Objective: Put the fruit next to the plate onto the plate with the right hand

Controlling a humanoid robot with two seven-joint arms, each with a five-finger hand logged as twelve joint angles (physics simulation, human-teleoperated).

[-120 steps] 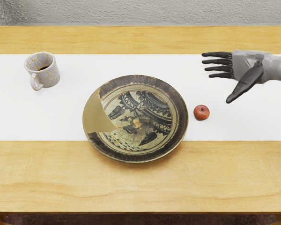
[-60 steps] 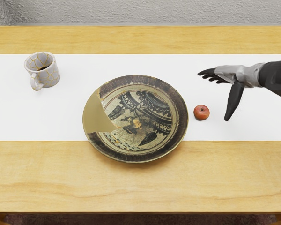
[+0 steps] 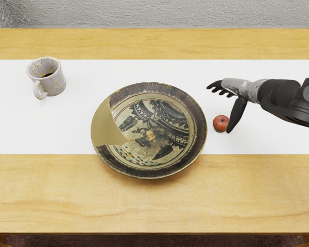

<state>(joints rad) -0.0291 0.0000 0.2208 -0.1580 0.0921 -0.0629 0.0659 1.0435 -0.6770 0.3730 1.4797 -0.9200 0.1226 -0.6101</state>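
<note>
Right hand (image 3: 236, 91): one in view. The arm enters from the right edge, with the forearm roughly level above the table. The hand is open and empty, its fingers (image 3: 215, 86) spread toward the left and its thumb angled down.

Fruit (image 3: 221, 123): one, small, red and round. It lies on the white runner (image 3: 278, 140) just below the hand and beside the thumb tip; whether they touch cannot be told. It sits near the plate's rim but off the plate.

Plate (image 3: 144, 87): one, patterned, left of the hand.

Mug (image 3: 47, 77): one, crackle-glazed, far left of the hand and well apart from it.

Table (image 3: 154, 198): one, wooden, beneath the hand.
</note>
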